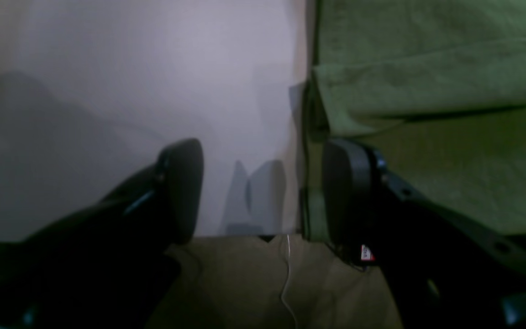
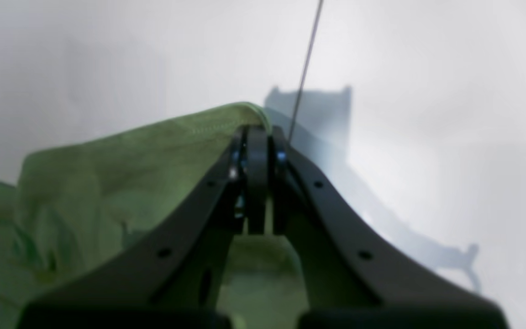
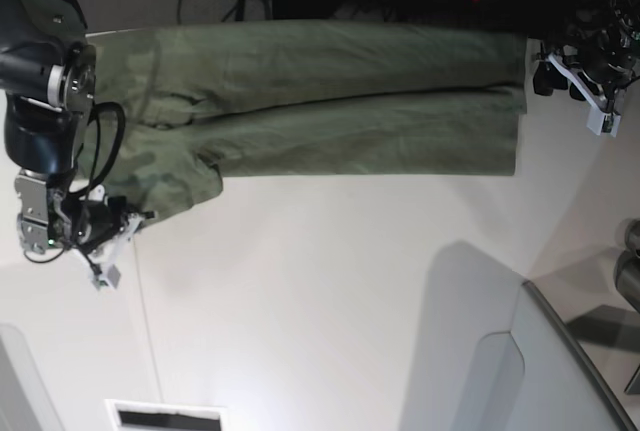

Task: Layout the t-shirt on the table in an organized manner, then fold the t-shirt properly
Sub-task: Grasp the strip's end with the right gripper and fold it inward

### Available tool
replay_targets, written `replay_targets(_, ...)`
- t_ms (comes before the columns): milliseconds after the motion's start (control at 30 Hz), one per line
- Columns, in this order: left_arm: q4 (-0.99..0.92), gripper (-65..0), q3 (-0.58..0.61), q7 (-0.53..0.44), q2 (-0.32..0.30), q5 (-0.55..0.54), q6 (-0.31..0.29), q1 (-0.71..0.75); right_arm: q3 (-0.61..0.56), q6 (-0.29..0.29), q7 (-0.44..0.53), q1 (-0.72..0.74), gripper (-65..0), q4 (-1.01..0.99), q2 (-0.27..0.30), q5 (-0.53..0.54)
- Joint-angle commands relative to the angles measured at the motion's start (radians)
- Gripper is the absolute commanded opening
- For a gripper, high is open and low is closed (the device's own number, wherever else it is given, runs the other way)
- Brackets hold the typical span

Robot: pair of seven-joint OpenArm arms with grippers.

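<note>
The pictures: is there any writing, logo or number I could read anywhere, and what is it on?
None can be read.
Small red and white sticker on something beyond the table's edge: marks too blurred to read.
The t-shirt: no print or label showing.
The table: no marks.
The right claw, pinching the t-shirt's edge: plain black, no lettering.

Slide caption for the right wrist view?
Right gripper shut on the t-shirt edge, lifting a fold above the table.
</note>
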Motion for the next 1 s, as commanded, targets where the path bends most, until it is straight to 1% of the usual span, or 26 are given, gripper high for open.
replay_targets(0, 0.016, -29.1, -0.005, -0.019, -0.019, -0.008, 0.001, -0.009, 0.001, 0.003, -0.013, 0.023, -65.0, 0.063, 0.014, 0.009)
replay_targets(33, 0.016, -30.9, -0.005, -0.019, -0.019, -0.008, 0.001, -0.019, 0.001, 0.004, -0.046, 0.003, -65.0, 0.108, 0.013, 0.014)
replay_targets(200, 0.016, -43.4, -0.005, -0.019, -0.019, -0.008, 0.004, -0.046, 0.001, 0.006, -0.217, -0.139, -65.0, 0.465, -0.030, 0.014)
replay_targets(300, 0.014, -47.7, -0.004, -0.019, -0.019, -0.010, 0.003, -0.052, 0.001, 0.006, -0.286, -0.240, -65.0, 0.654, -0.067, 0.014)
replay_targets(400, 0.014, -48.1, -0.004, -0.019, -0.019, -0.014, 0.003, -0.053, 0.001, 0.006, -0.326, -0.327, -65.0, 0.797, -0.095, 0.014)
replay_targets(567, -0.012, -48.1, -0.004, -0.019, -0.019, -0.014, 0.001, -0.073, 0.001, 0.006, -0.382, -0.439, -65.0, 0.959, -0.130, 0.014)
replay_targets(800, -0.062, -48.1, -0.004, -0.019, -0.019, -0.008, 0.001, -0.093, 0.005, 0.006, -0.471, -0.564, -65.0, 1.157, -0.135, 0.014)
replay_targets(967, -0.061, -48.1, -0.004, -0.019, -0.020, -0.008, 0.001, -0.095, 0.007, 0.006, -0.484, -0.650, -65.0, 1.234, -0.148, 0.014)
